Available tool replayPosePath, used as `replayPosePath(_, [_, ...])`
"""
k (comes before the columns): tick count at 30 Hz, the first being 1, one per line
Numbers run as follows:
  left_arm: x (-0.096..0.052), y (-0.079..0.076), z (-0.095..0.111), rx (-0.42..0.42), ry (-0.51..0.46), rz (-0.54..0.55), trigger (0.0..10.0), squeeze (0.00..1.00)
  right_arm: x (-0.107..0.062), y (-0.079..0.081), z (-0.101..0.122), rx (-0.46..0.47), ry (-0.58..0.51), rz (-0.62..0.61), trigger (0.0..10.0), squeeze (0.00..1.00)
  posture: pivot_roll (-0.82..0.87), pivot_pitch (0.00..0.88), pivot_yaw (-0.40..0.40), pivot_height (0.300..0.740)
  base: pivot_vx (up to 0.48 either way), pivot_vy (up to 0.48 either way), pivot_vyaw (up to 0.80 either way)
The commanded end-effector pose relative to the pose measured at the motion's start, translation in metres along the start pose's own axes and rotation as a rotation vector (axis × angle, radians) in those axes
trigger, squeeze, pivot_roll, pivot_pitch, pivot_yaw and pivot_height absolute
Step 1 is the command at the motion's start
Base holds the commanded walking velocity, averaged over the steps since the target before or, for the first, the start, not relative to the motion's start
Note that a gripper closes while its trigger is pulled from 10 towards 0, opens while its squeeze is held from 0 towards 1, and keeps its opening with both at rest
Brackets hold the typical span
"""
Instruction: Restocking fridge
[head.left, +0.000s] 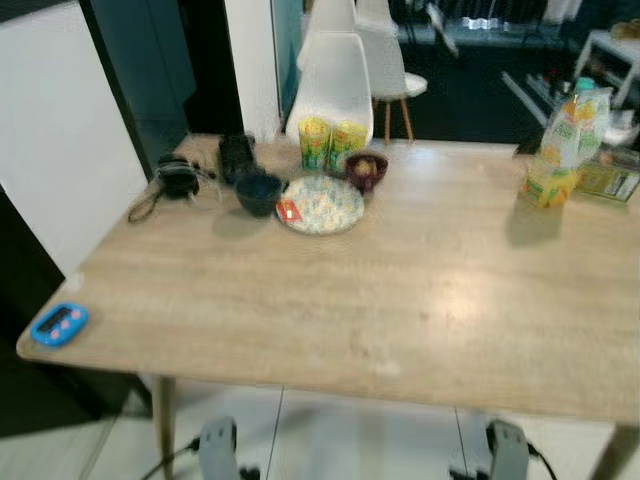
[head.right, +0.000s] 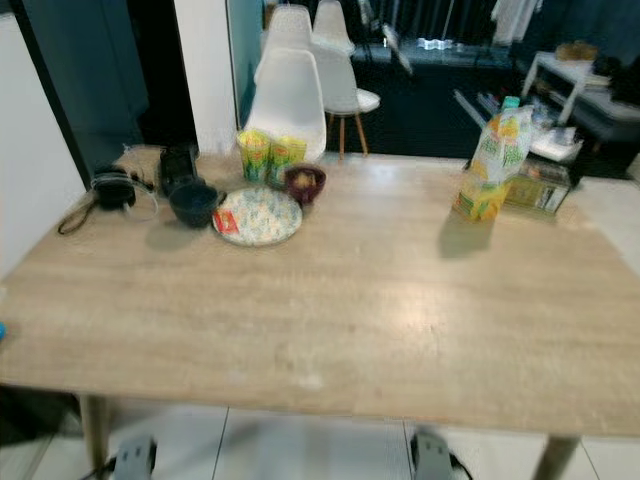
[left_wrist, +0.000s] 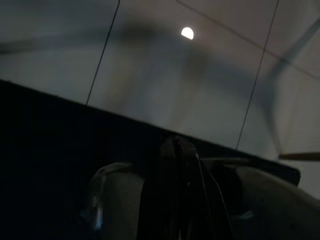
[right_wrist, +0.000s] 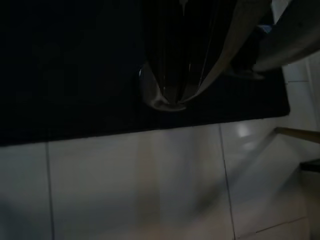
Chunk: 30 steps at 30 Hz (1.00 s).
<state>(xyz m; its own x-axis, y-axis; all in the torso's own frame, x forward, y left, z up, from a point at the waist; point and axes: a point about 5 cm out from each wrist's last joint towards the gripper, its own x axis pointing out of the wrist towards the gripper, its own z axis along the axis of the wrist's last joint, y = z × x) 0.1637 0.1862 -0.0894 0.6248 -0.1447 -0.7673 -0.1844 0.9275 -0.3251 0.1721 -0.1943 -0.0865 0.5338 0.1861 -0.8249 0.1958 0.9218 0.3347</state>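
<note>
Two arms of mine hang idle below the desk (head.left: 420, 300) edge, over the pale tiled floor (right_wrist: 125, 180). My left jaws (left_wrist: 175, 200) and my right jaws (right_wrist: 172, 75) show as dark shapes in the wrist views, and I cannot tell whether either pair is spread or pressed together.

Nearest on the wooden desk, a small blue timer (head.left: 59, 324) lies at the near left corner. Farther back along the left part sits a cluster: black headphones (head.left: 177, 178) with a trailing cable near the left edge, a dark blue bowl (head.left: 258, 192) just beside a patterned plate (head.left: 322, 204) that carries a small red packet (head.left: 289, 210). Behind the plate stand two yellow-green cups (head.left: 331, 142) at the far edge, with a dark red bowl (head.left: 366, 170) just beside them.

Toward the far right corner, well apart from that cluster, a juice bottle (head.left: 562, 150) stands upright, with a green box (head.left: 610, 176) just beside it at the right edge.

Beyond the far edge stand white chairs (head.left: 335, 85).
</note>
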Motion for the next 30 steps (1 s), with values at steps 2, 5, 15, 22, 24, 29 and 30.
replayPosePath(2, [0.0005,-0.0027,-0.003,-0.004,0.011,-0.005,10.0,0.0,-0.0003,-0.0007,-0.0028,-0.002,0.007,-0.006,10.0,0.0,0.04,0.0,-0.063,0.74,0.0,0.0,0.0])
replayPosePath(5, [0.0006,-0.0029,-0.003,-0.004,0.01,-0.007,10.0,0.0,-0.0004,-0.001,-0.0029,-0.002,0.007,-0.007,10.0,0.0,0.04,0.0,-0.063,0.74,0.0,0.0,0.0])
replayPosePath(15, [0.0011,-0.0062,-0.0043,0.016,0.021,-0.037,10.0,0.0,-0.0011,-0.0029,-0.0041,0.0,0.009,-0.014,10.0,0.0,0.04,0.0,-0.063,0.74,0.0,-0.135,0.0])
replayPosePath(22, [0.0004,-0.0027,-0.004,-0.006,0.01,0.0,10.0,0.0,-0.0015,-0.0038,-0.0056,0.001,0.012,-0.019,10.0,0.0,0.04,0.0,-0.063,0.74,0.0,-0.364,0.0])
replayPosePath(24, [0.0,-0.0015,-0.0043,-0.01,0.01,0.009,10.0,0.0,-0.0016,-0.004,-0.0059,0.002,0.012,-0.02,10.0,0.0,0.04,0.0,-0.063,0.74,0.0,0.0,0.0])
replayPosePath(29, [-0.0011,0.0015,-0.0053,-0.017,0.01,0.027,10.0,0.0,-0.0016,-0.004,-0.0062,0.002,0.013,-0.021,10.0,0.0,0.04,0.0,-0.064,0.74,0.0,0.0,0.0])
replayPosePath(30, [-0.0014,0.0024,-0.0055,-0.022,0.008,0.033,10.0,0.0,-0.0016,-0.004,-0.0063,0.003,0.013,-0.021,10.0,0.0,0.04,0.0,-0.064,0.74,0.0,0.0,0.0])
